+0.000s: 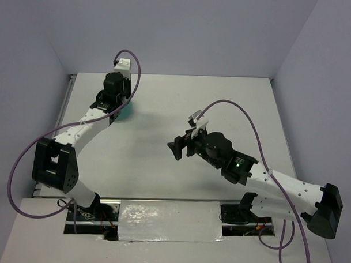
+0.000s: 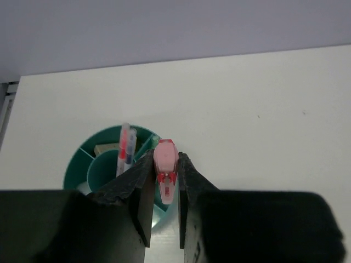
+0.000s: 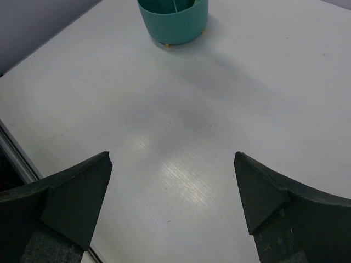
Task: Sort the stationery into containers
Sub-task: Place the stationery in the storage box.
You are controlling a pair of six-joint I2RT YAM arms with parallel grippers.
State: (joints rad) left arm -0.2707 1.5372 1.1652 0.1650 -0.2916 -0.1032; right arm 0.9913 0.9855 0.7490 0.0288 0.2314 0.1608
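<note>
Over on the left, the left arm (image 1: 77, 134) reaches out to the far-left part of the table (image 1: 165, 108). Its wrist hangs right over the teal desk organizer (image 2: 74, 170), so from above only a teal sliver shows beside the arm.

Wrist camera now. The left end effector (image 2: 165, 158) is clamped on a pink-and-red pen. Both fingers pinch it lengthwise, above the organizer's right-hand rim.

Down in the organizer, a pen (image 2: 125, 150) with clear and red sections stands in the centre cup, leaning toward its far wall. A beige block (image 2: 104, 149) lies in the compartment behind the cup. A touch of mint green (image 2: 155, 139) peeks out at the rim, just beside the pink-and-red pen. The black fingers cover the organizer's near side.

Moving right, the right end effector (image 1: 178, 149) hovers over the middle of the table with its jaws spread wide. Nothing is between them, and they point toward the organizer. In its wrist view the organizer sits well apart, off toward the table's far side. A tiny orange piece (image 3: 168, 45) lies against the foot of the organizer's wall. A purple cable (image 1: 250, 125) loops over the right arm.
</note>
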